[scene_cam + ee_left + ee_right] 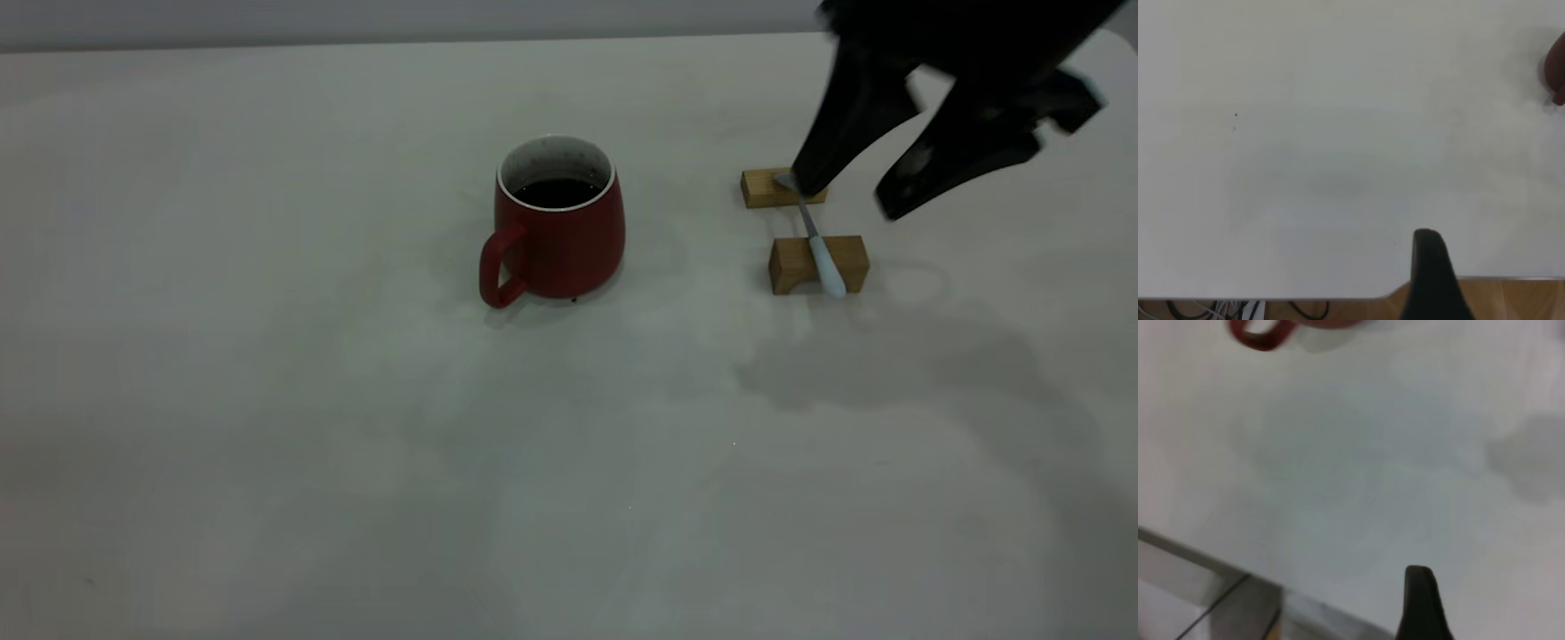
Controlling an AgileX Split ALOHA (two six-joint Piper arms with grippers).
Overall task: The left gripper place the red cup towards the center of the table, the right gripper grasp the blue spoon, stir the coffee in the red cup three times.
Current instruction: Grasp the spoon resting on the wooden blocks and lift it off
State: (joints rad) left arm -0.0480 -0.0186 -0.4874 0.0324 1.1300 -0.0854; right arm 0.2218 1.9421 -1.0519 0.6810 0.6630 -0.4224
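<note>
Here the right end effector [845,200] hangs with fingers spread above the blue spoon [820,249] — bridging two wooden blocks [805,227]. Red cup [556,222] with coffee [557,192] stands mid-counter [267,400], well apart.

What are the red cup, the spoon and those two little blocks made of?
The red cup looks like ceramic: a smooth dark red outside and a white speckled inside. The spoon seems to have a grey metal neck and a pale blue, maybe plastic, handle. The two blocks look like bare tan wood.
</note>
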